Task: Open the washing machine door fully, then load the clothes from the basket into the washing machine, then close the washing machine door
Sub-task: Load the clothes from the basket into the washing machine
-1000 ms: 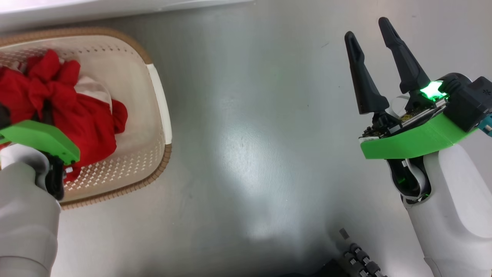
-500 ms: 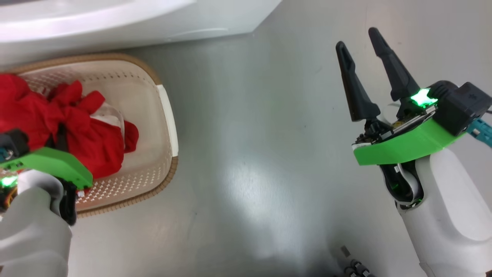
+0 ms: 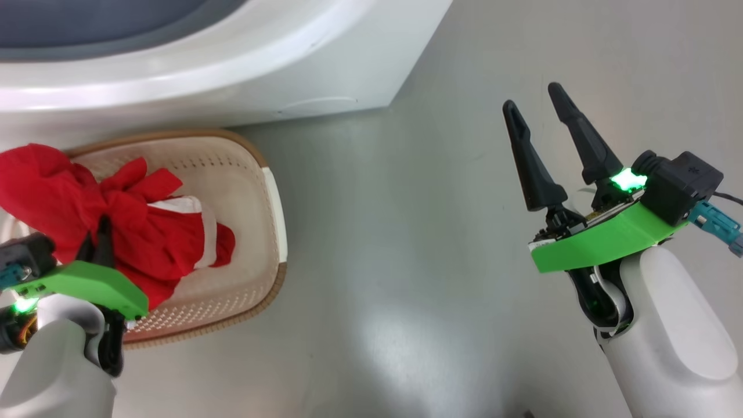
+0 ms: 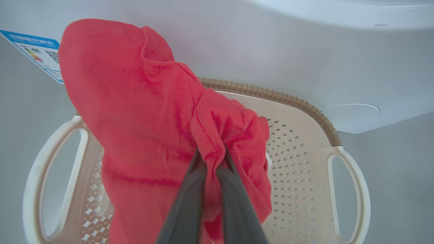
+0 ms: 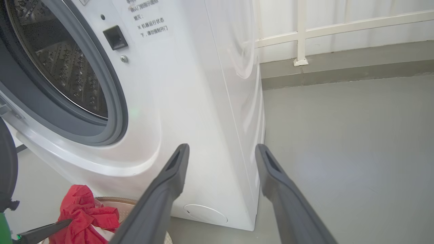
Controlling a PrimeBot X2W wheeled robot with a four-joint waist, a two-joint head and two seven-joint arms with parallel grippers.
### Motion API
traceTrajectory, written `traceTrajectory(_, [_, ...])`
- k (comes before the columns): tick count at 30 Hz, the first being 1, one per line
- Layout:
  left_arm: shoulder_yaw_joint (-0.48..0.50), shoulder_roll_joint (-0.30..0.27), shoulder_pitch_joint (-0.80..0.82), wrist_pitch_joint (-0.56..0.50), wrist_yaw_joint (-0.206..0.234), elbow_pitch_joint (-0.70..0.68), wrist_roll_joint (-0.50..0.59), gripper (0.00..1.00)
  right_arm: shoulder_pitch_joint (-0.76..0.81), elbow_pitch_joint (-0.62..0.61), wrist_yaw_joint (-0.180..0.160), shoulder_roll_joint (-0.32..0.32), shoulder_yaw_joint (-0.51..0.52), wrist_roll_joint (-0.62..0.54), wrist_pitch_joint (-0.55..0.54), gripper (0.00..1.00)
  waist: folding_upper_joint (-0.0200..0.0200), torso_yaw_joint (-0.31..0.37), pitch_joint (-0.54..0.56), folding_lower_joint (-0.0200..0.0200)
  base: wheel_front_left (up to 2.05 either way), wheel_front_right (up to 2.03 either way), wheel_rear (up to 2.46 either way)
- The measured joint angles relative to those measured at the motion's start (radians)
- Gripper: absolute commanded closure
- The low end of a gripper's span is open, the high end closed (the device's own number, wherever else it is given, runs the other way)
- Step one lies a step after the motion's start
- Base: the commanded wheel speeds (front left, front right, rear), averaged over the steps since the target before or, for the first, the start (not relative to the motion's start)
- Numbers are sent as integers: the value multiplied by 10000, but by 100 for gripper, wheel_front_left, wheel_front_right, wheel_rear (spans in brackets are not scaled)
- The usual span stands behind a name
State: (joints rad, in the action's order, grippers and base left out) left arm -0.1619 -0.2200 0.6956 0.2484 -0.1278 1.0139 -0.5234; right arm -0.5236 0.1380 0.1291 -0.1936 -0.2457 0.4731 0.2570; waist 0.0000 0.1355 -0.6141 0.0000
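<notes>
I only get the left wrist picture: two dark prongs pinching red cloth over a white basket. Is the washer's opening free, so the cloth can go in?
Observer: Yes. In the right wrist view nothing covers the mouth of the washing machine. Its grey gasket and steel drum lie bare.
Operator: Is the other hand carrying anything?
Observer: No. The right gripper is open and empty, out over the floor to the right of the machine.
Operator: Is all that cloth plain red?
Observer: Not all of it. The head view shows white panels among the clothes, on the side towards the middle of the basket.
</notes>
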Motion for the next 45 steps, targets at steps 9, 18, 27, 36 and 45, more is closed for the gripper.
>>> traceTrajectory(9, [159, -6, -1135, 10, 0, -1536, -6, 100, 373, 192, 0, -6, -15, 159, 0, 0, 0, -186, 992, 0, 0, 0, 0])
traceTrajectory(18, [293, 63, -2121, 10, 0, -2704, 46, 100, 743, 355, 0, -146, -61, 307, 0, 0, 0, -369, 1868, 0, 0, 0, 0])
traceTrajectory(27, [458, 309, -3193, 10, 0, -4416, 531, 100, 1280, 499, 0, -297, -73, 403, 0, 0, 0, -544, 2890, 0, 0, 0, 0])
traceTrajectory(36, [803, 474, -4390, 10, 0, -6255, 1116, 100, 1751, 587, 0, -324, -119, 407, 0, 0, 0, -643, 3817, 0, 0, 0, 0])
traceTrajectory(45, [913, 685, -5403, 10, 98, -7827, 1452, 100, 2244, 662, 0, -362, -63, 535, 0, 0, 0, -719, 4519, 0, 0, 0, 0])
